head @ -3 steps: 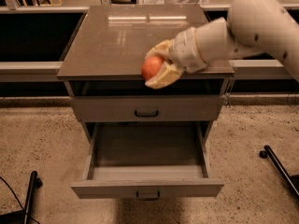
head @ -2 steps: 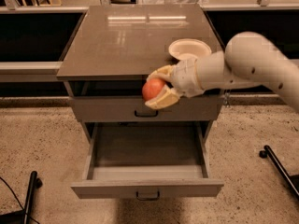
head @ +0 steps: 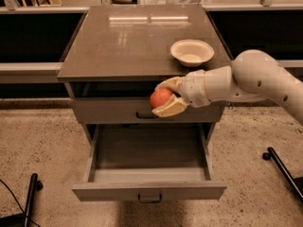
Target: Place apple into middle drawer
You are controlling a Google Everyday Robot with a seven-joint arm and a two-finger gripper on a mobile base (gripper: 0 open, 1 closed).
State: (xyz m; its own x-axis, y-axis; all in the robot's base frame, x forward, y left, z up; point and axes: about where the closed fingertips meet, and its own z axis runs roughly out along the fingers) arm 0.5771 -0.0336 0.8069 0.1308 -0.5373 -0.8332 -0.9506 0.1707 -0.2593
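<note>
My gripper (head: 159, 100) is shut on the red-orange apple (head: 161, 96), one cream finger above it and one below. It holds the apple in the air in front of the closed top drawer front (head: 113, 111), just below the cabinet top's front edge. The middle drawer (head: 149, 191) is pulled wide open beneath it, its grey inside bare. The apple hangs above the back part of that open drawer.
A shallow cream-white bowl (head: 191, 52) stands on the brown cabinet top (head: 123, 41) at the right front. My white arm (head: 258, 79) reaches in from the right. Black wheeled stand legs lie on the speckled floor at the right (head: 281, 167) and the lower left (head: 31, 193).
My gripper has come down and forward with the apple, from the cabinet top's front edge to in front of the top drawer front. The bowl has come into view.
</note>
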